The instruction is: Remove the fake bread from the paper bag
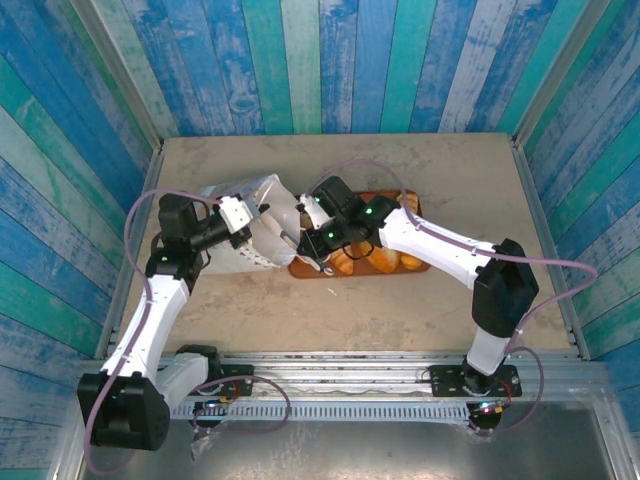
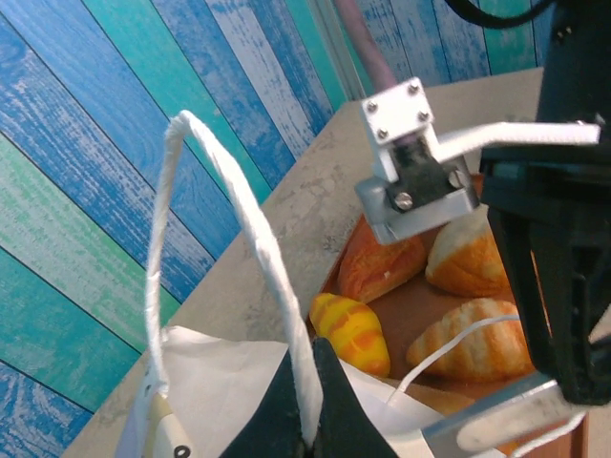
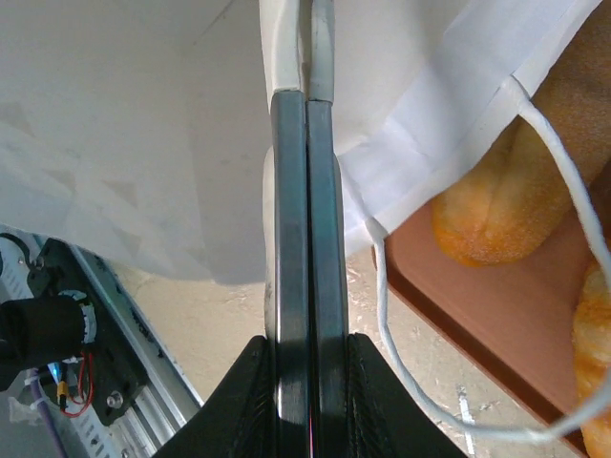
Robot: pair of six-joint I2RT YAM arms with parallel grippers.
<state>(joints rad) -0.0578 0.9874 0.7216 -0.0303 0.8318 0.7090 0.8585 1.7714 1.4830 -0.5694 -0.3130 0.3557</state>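
Right gripper (image 3: 305, 95) on paper bag (image 3: 124, 143) rim — fake bread (image 3: 496, 210) on tray (image 3: 477, 315).

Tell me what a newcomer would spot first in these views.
Glossy golden-brown toy bread loaves on the flat reddish-brown tray in mid-scene catch the eye first. Just left of them, both grippers pinch the small white paper bag: the left gripper shut on its white cord handle, the right gripper shut on its rim.
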